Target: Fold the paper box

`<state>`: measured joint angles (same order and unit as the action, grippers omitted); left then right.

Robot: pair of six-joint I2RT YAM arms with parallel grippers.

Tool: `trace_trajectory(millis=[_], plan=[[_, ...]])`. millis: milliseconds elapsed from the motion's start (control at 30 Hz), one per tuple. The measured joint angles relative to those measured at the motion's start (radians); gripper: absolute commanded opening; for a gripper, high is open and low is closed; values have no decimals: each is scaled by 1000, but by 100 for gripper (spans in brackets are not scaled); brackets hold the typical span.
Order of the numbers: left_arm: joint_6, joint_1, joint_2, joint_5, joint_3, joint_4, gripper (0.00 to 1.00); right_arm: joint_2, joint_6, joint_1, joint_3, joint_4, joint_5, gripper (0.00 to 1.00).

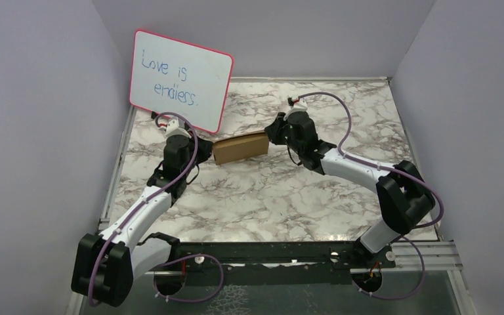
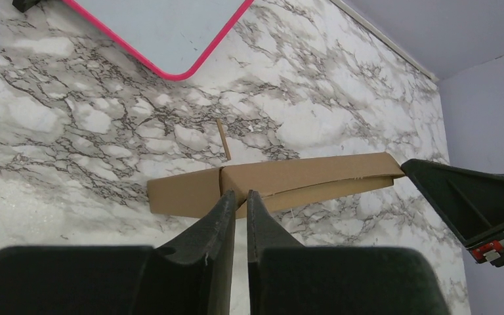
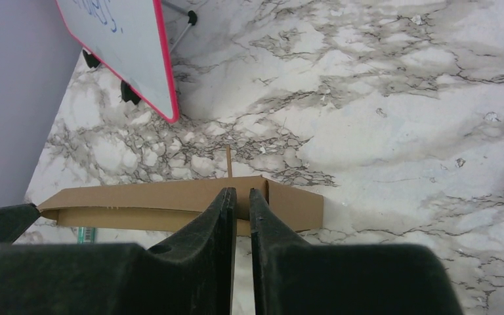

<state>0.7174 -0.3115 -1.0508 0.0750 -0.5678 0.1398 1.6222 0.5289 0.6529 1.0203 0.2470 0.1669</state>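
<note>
The paper box (image 1: 239,147) is a brown cardboard piece folded into a long shallow shape, lying mid-table between the two arms. My left gripper (image 1: 205,151) is at its left end. In the left wrist view the box (image 2: 302,177) spans the middle, and my left gripper (image 2: 237,195) is pinched nearly together on its near edge, by the crease of an end flap. My right gripper (image 1: 270,134) is at the box's right end. In the right wrist view it (image 3: 239,194) is closed on the near wall of the box (image 3: 157,197), beside the folded end flap.
A pink-framed whiteboard (image 1: 180,79) with blue writing stands at the back left on black feet, just behind the box. A thin brown sliver (image 2: 224,139) lies on the marble table (image 1: 269,197) behind the box. Lilac walls enclose the left, back and right sides.
</note>
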Motion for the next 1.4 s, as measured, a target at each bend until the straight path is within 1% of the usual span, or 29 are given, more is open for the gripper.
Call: trace_trajectory(millis=[300, 433, 600, 667, 800, 933, 1067, 1200, 1267, 1400], plan=[[5, -1, 22, -2, 29, -14, 29, -20, -47, 2, -91, 124, -2, 18], [3, -1, 14, -3, 29, -35, 34, -19, -75, 3, -101, 148, 0, 18], [-3, 13, -42, -3, 39, -132, 35, -11, -113, 1, -115, 184, 4, 19], [-3, 25, -48, -12, 44, -150, 37, -10, -124, 0, -122, 198, 4, 20], [4, 50, -31, -60, 48, -159, 50, -10, -142, 0, -132, 215, 3, 21], [20, 55, 42, -105, 38, -172, 68, -12, -158, 0, -132, 216, -6, 23], [50, 56, 81, -129, -9, -173, 77, -15, -166, 0, -132, 216, -30, 23], [87, 64, 60, -143, -39, -142, 79, -16, -171, 0, -134, 216, -46, 24], [106, 69, 22, -153, -47, -117, 79, -19, -172, 0, -135, 216, -50, 24], [133, 74, -56, -171, -47, -84, 74, -24, -172, 0, -140, 215, -59, 24]])
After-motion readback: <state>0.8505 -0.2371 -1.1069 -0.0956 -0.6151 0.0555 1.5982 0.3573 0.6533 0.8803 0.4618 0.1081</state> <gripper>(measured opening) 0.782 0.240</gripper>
